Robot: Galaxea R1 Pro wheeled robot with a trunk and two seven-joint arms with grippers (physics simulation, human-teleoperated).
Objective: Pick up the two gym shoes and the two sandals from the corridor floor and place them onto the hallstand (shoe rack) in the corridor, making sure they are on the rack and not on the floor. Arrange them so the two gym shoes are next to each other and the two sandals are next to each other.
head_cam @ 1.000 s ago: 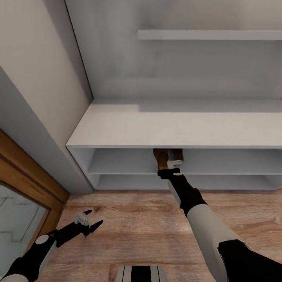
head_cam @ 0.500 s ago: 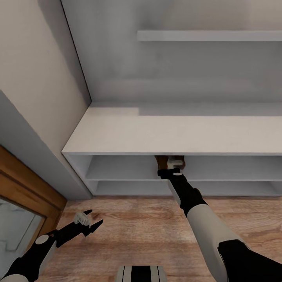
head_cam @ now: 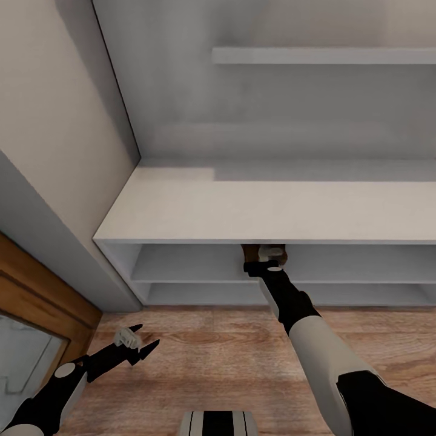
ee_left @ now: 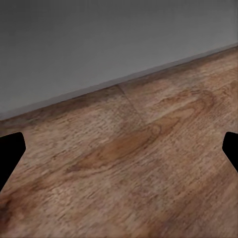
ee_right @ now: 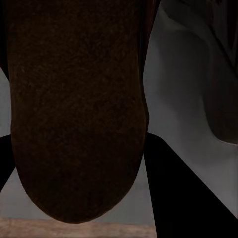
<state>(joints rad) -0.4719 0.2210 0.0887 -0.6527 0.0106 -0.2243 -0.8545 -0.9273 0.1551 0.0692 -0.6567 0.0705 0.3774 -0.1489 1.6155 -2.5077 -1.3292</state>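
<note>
Right fingers [head_cam: 264, 259] clamped on brown sandal [ee_right: 74, 109] inside hallstand [head_cam: 242, 212]; left fingers [head_cam: 138, 343] spread, empty.

Both arms wear smooth white shells broken by black joint sections. The right arm [head_cam: 315, 351] has a long white forearm cover, a black wrist sleeve and a black upper segment. The left arm [head_cam: 48, 396] is slimmer, black with a white band and a small round grey cap. Its left gripper [head_cam: 144, 339] has 2 thin, pointed black fingers and a pale grey block. A white chest plate [head_cam: 218, 422] bears a black stripe.
</note>
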